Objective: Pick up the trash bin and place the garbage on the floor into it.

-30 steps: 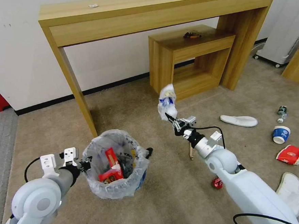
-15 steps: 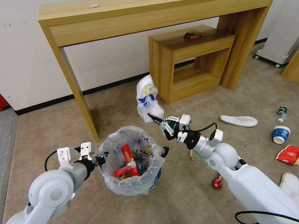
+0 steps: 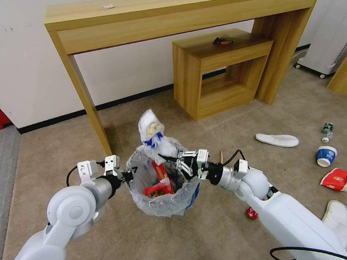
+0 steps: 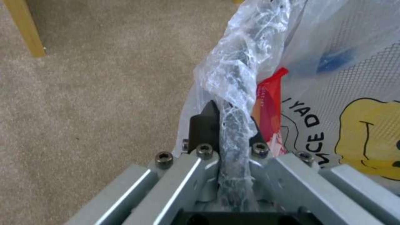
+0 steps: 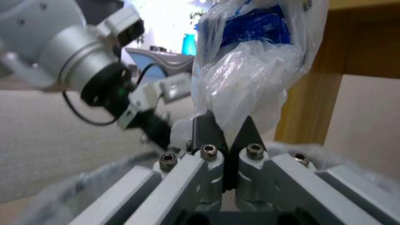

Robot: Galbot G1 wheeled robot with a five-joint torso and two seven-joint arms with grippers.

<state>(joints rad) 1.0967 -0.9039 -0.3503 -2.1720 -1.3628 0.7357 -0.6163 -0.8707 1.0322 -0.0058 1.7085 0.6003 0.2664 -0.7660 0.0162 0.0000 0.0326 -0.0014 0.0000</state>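
Left tool [image 3: 130, 175] is clamped on the bag-wrapped rim of the trash bin [image 3: 162, 198], holding it just over the floor [image 3: 212, 238]. Right tool [image 3: 175, 161] is pinched on the bottom corner of a crumpled white plastic bag [image 3: 153, 136] with blue print, right above the bin mouth.

Risks: the bag stands tall, so on release it could tip over the far rim and land on the carpet. The one-sided rim grip may let the liner slip or the bin sag.

The bag's long axis is near vertical, free end up, leaning slightly toward the wall. The bin is roughly upright, mouth up. A paper cup, slippers [image 3: 277, 140] and a red wrapper [image 3: 251, 213] lie on the floor to the right.
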